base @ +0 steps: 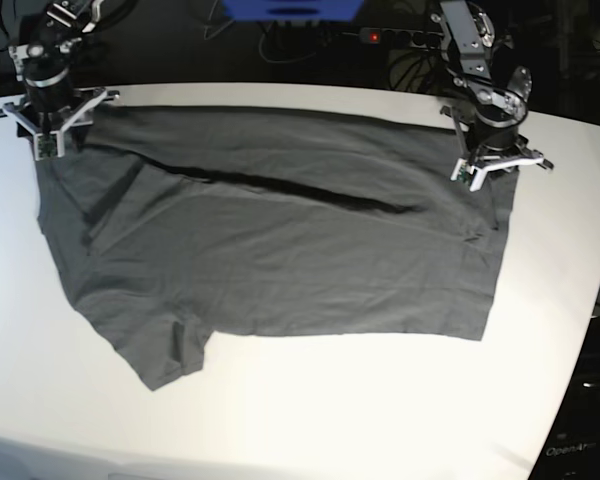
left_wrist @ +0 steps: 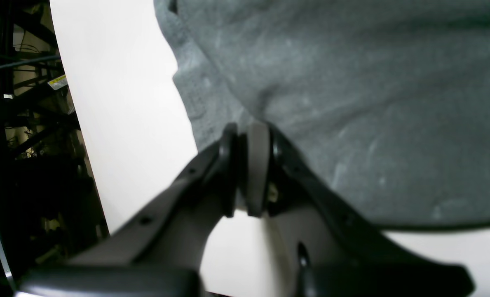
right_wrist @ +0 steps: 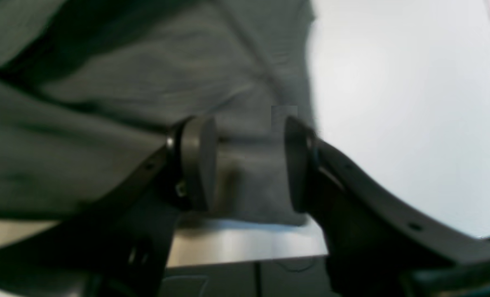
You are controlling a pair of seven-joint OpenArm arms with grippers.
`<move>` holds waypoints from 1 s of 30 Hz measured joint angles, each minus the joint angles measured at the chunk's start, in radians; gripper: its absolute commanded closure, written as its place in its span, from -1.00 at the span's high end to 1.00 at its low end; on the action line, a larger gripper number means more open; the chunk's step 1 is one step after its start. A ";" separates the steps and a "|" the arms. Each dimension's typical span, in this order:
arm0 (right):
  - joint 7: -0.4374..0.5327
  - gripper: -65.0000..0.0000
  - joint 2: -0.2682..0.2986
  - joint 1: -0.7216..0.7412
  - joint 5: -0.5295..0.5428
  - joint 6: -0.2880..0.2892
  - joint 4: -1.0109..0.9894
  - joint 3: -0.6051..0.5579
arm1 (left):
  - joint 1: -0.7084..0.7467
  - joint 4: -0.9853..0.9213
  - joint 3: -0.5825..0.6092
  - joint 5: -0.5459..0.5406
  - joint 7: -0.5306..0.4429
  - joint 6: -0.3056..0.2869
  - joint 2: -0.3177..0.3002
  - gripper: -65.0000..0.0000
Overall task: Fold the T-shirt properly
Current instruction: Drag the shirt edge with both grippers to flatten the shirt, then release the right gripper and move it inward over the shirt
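The dark grey T-shirt [base: 280, 250] lies spread on the white table [base: 330, 420], with a long fold shadow across its upper part and one sleeve pointing toward the front left. My left gripper [base: 492, 160] stands at the shirt's far right corner. In the left wrist view it [left_wrist: 246, 128] is shut, and the T-shirt [left_wrist: 352, 103] puckers at its tips. My right gripper [base: 48, 135] is at the far left corner. In the right wrist view it [right_wrist: 249, 128] is open, its pads straddling the edge of the T-shirt [right_wrist: 104, 123], which lies loose between them.
A power strip [base: 380, 37] with a red light and a blue object [base: 290, 8] sit behind the table. The table's far edge [right_wrist: 245, 247] runs just under my right gripper. Dark racks and cables [left_wrist: 30, 123] stand beyond the table on the left arm's side.
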 measured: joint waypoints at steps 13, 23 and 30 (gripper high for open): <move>0.013 -0.13 0.070 -0.088 -0.162 -0.005 -0.003 -0.263 | 0.000 0.000 0.001 0.000 0.001 0.000 0.000 -0.81; 0.011 -0.13 0.067 -0.059 -0.341 -0.004 -0.003 -0.378 | -0.001 0.000 0.001 0.010 0.007 0.005 0.008 -0.81; 0.017 -0.13 0.068 -0.055 -0.341 0.000 -0.003 -0.413 | -0.001 0.000 0.001 0.011 0.007 0.007 0.008 -0.81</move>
